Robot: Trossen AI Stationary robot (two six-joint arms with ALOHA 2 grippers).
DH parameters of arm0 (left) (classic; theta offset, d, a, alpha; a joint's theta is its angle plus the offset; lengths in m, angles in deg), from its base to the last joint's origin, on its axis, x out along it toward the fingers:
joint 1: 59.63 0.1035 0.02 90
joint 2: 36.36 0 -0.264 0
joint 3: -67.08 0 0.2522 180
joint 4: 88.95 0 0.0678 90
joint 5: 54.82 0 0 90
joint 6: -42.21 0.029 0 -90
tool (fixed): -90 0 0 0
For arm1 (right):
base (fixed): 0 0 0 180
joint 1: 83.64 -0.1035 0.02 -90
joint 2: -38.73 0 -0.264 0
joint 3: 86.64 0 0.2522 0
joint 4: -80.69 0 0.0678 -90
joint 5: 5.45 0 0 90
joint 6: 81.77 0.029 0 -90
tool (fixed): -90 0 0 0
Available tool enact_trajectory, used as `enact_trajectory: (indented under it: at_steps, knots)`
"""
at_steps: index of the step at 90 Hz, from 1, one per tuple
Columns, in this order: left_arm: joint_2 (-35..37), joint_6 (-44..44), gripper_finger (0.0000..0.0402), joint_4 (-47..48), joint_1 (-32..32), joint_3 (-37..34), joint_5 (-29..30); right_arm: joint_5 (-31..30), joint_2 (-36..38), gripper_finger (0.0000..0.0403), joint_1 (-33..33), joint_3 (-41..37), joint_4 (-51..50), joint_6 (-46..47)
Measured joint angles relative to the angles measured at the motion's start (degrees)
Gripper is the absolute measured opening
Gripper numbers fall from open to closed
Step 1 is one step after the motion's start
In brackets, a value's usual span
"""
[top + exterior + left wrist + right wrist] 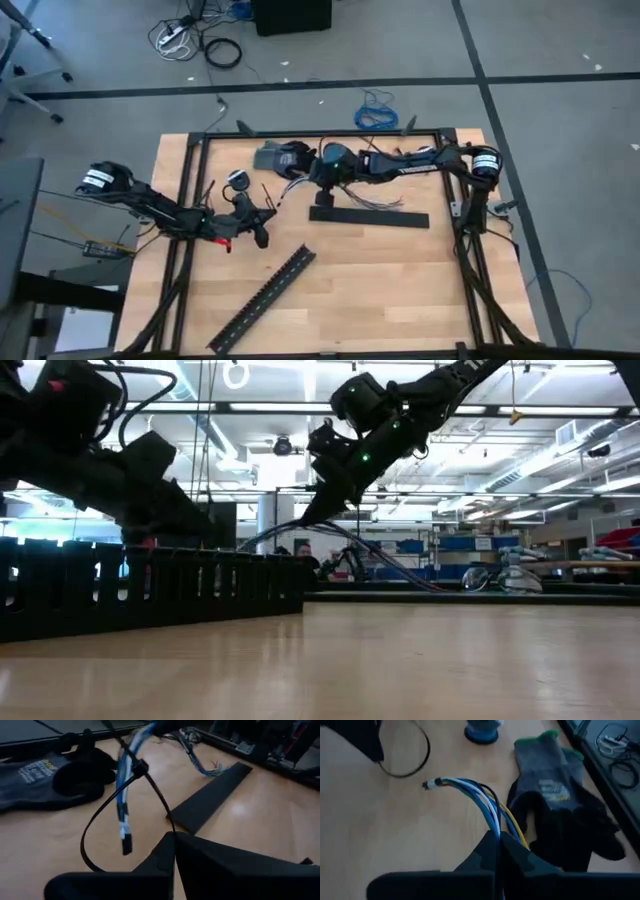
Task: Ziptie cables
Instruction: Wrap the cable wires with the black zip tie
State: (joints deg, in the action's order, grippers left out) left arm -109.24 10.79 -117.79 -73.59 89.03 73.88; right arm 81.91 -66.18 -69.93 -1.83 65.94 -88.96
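The high view looks straight down from far above on the whole wooden table [400, 290] and surrounding floor. The low view sits at tabletop level, facing across the table into a bright room. Each wrist view looks forward and down at the tabletop from close range. Both wrist views share the grey work glove [45, 775] [560, 785] and the bundled cables [125, 775] [485, 802].

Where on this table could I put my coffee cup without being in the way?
The front right of the table is bare wood, between the slotted black strip and the frame's right rail. The back middle is crowded: a glove, the flat black strip, the cables and both arms.
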Motion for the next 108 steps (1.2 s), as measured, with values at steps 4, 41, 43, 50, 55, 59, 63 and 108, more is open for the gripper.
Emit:
enact_trajectory:
  at_steps: [4, 41, 43, 50, 55, 59, 63, 108]
  knots:
    - [-0.04, 0.93, 0.0, -0.61, 0.0, 0.0, -0.19, 0.96, 0.46, 0.0, 0.01, 0.0, 0.19, 0.5]
    - [-0.02, 6.36, 0.0, -5.68, 0.09, -0.02, -0.37, 4.98, 1.19, 0.0, -0.82, 0.0, 0.09, 4.13]
    - [-0.02, 6.62, 0.0, -5.75, 0.09, -0.02, -0.37, 5.18, 1.23, 0.0, -0.88, 0.0, 0.09, 4.29]
    - [-0.02, 7.27, 0.0, -5.95, 0.09, -0.02, -0.37, 6.05, 1.33, 0.0, -1.28, 0.0, 0.26, 4.84]
    - [-0.02, 7.71, 0.0, -6.25, 0.09, -0.02, -0.37, 6.76, 1.33, 0.0, -1.63, 0.0, 0.24, 5.48]
    - [-0.02, 8.52, 0.0, -6.74, 0.13, -0.02, -0.37, 7.44, 1.28, 0.0, -1.99, 0.0, 0.25, 5.83]
    - [-0.02, 8.85, 0.0, -7.45, 0.15, -0.02, -0.36, 8.11, 1.11, 0.0, -2.41, 0.0, 0.49, 6.11]
    - [-0.02, 11.87, 0.0, -10.18, 0.94, 1.17, -3.89, 13.43, -6.73, 0.0, -4.26, -0.15, 9.24, 8.67]
